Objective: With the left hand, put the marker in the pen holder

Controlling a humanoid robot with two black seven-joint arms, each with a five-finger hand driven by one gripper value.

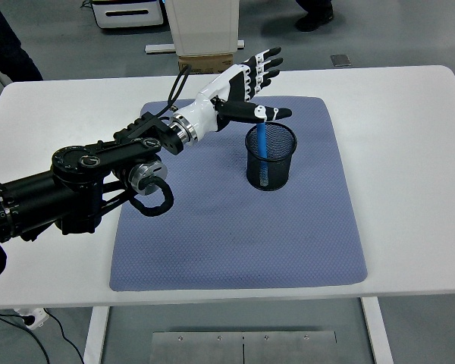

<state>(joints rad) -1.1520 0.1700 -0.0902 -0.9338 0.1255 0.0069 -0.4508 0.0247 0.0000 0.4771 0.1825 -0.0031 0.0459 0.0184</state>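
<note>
Centrally, a black mesh pen holder (271,157) stands upright on a blue-grey mat (235,227), toward the mat's far half. Inside it: one blue marker (263,149), leaning, its upper end poking just above the rim on the left side, lower part visible through the mesh down toward the bottom. Nothing else can be made out in the holder.

Left hand (246,85) hangs above and just behind the holder, arm reaching in diagonally from the left edge over the mat. Four fingers (267,64) spread and extended, pointing right and away, holding nothing. Thumb stretches out over the holder's rim; its tip sits right by the marker's top end. Whether thumb and marker touch, cannot tell. No pinch on the marker is visible.

Mat lies flat on the white tabletop (409,152), covering the middle of it. Black cabling loops beside the forearm, above the mat's left edge.

Beyond the far edge: a cardboard box (206,62) below a pale panel, and a person's dark shoe (315,17) on the floor at top.
</note>
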